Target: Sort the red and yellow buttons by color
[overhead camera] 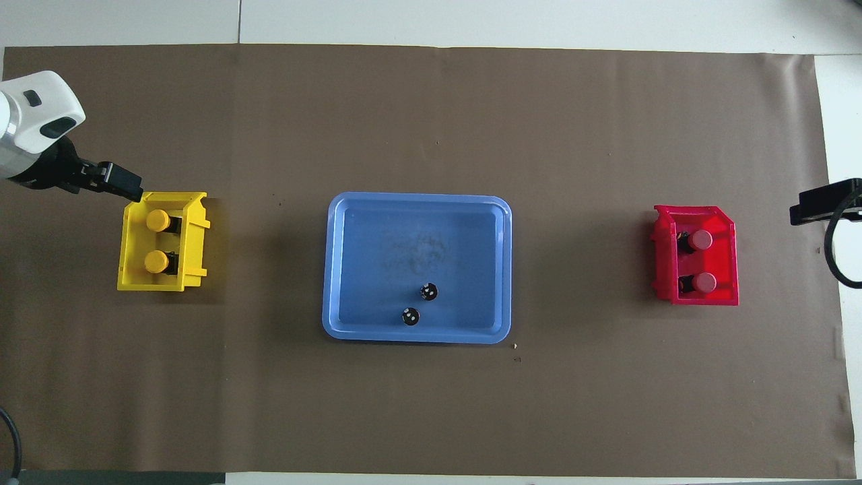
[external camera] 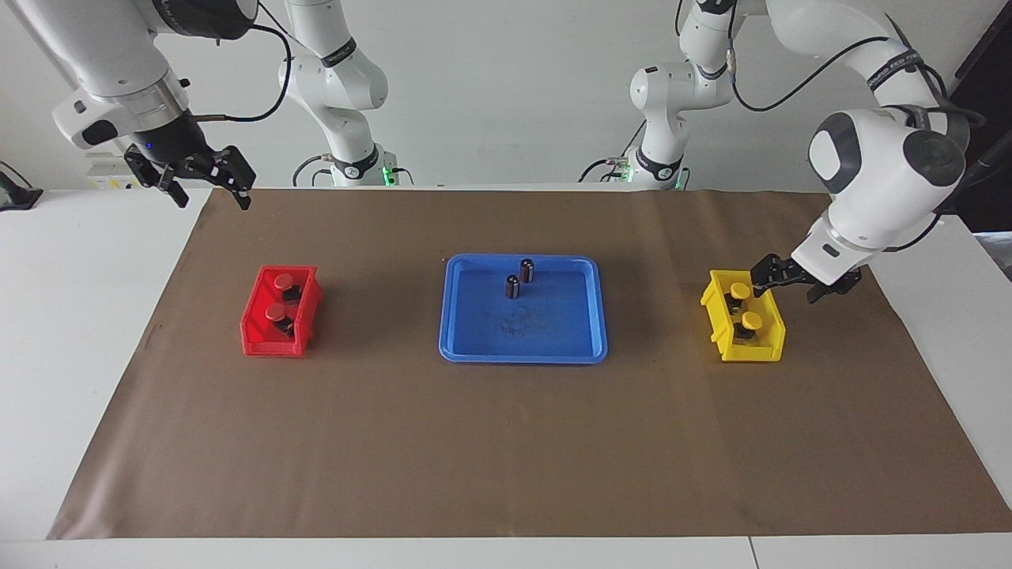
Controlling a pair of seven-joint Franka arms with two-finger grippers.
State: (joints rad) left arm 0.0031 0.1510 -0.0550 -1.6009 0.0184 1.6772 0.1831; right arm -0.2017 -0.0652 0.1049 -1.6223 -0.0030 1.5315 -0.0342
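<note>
Two yellow buttons [external camera: 740,291] [external camera: 751,321] lie in a yellow bin [external camera: 771,348] toward the left arm's end of the table; they also show in the overhead view [overhead camera: 157,220] [overhead camera: 157,261]. Two red buttons [external camera: 283,280] [external camera: 276,313] lie in a red bin [external camera: 253,336] toward the right arm's end, and show from overhead too [overhead camera: 702,239] [overhead camera: 705,283]. My left gripper [external camera: 794,284] is open and empty, raised well over the yellow bin's outer rim. My right gripper [external camera: 209,190] is open and empty, raised over the mat's end near its base.
A blue tray [external camera: 474,348] sits mid-table between the bins. Two dark brown capless cylinders [external camera: 526,270] [external camera: 512,286] stand in its part nearer to the robots. A brown mat [external camera: 506,458] covers the table.
</note>
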